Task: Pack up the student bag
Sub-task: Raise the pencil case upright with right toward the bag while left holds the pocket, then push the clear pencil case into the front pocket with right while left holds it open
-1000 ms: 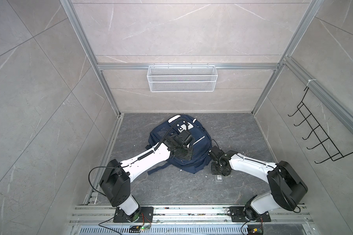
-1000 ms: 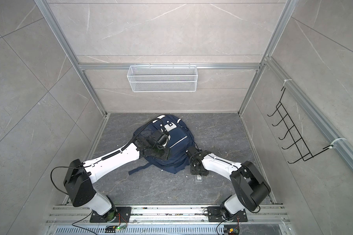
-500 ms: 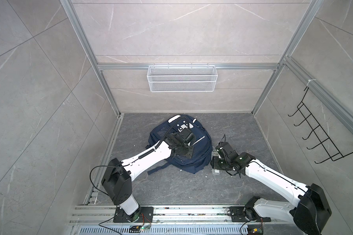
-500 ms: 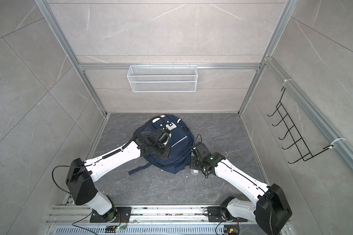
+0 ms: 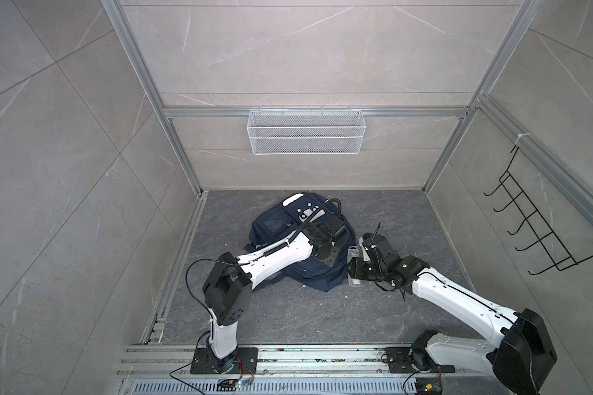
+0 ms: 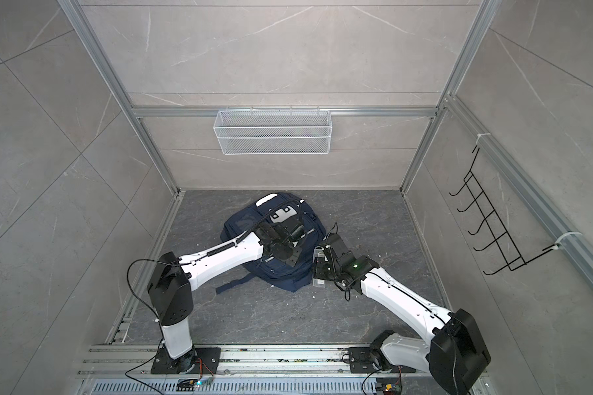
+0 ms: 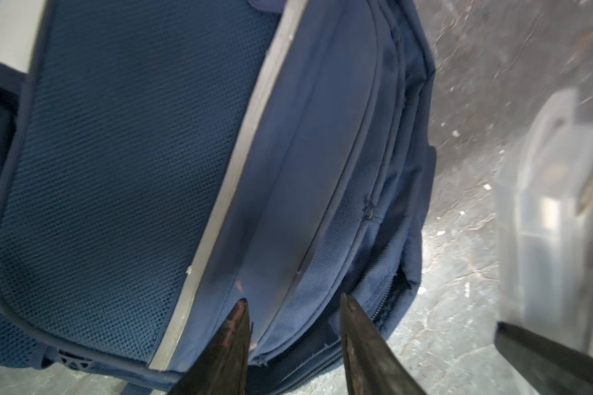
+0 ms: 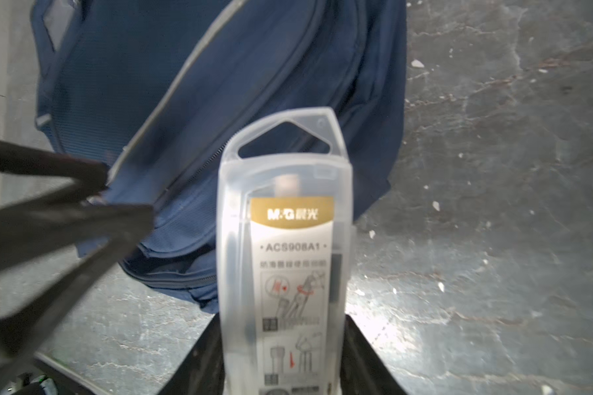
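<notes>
We see the left gripper (image 7: pixel 293 301), fingers apart, over the student bag (image 7: pixel 117 154); the right gripper (image 8: pixel 281 328) clamps a clear plastic case (image 8: pixel 285 205).

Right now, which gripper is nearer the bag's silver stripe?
Left. The left gripper is over the student bag, just beside its silver stripe; the right gripper holds a clear case off the bag's side.

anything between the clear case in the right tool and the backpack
No object lies between them: the clear plastic case, gripped in the right tool, sits just off the backpack edge. The left tool hovers open over the backpack, and no wide opening shows in it.
</notes>
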Action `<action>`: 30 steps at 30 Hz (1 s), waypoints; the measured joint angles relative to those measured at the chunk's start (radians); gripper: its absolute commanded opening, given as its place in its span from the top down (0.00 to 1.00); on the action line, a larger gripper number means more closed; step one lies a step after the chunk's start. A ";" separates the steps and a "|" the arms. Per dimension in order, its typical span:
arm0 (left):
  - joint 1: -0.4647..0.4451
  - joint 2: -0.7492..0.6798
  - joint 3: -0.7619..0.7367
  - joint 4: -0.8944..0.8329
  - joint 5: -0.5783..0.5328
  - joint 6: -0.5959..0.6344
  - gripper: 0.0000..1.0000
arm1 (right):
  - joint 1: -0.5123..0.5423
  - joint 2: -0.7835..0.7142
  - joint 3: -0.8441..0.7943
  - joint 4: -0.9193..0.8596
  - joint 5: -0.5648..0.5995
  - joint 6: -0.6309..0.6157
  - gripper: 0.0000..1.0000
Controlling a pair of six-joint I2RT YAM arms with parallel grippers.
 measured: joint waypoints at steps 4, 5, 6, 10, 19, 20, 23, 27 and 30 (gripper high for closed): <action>-0.026 0.035 0.017 -0.023 -0.048 0.016 0.54 | -0.059 -0.006 -0.042 0.046 -0.051 0.013 0.65; -0.028 0.040 0.020 -0.027 -0.060 0.020 0.55 | -0.072 -0.008 -0.050 0.053 -0.062 0.014 0.65; -0.030 0.047 0.025 -0.031 -0.072 0.024 0.55 | -0.085 -0.010 -0.056 0.057 -0.074 0.014 0.65; -0.031 0.075 0.058 -0.045 -0.122 0.039 0.56 | -0.105 -0.021 -0.069 0.071 -0.107 0.014 0.65; -0.039 0.136 0.095 -0.064 -0.175 0.082 0.77 | -0.127 -0.045 -0.082 0.099 -0.154 0.018 0.66; -0.040 0.137 0.097 -0.066 -0.177 0.085 0.80 | -0.128 -0.045 -0.082 0.099 -0.158 0.018 0.66; -0.043 0.137 0.105 -0.072 -0.188 0.093 0.97 | -0.131 -0.047 -0.084 0.110 -0.169 0.019 0.65; -0.042 0.137 0.129 -0.092 -0.200 0.104 1.00 | -0.131 -0.047 -0.103 0.138 -0.195 0.030 0.65; -0.042 0.136 0.160 -0.116 -0.206 0.108 1.00 | -0.131 -0.047 -0.115 0.165 -0.214 0.033 0.65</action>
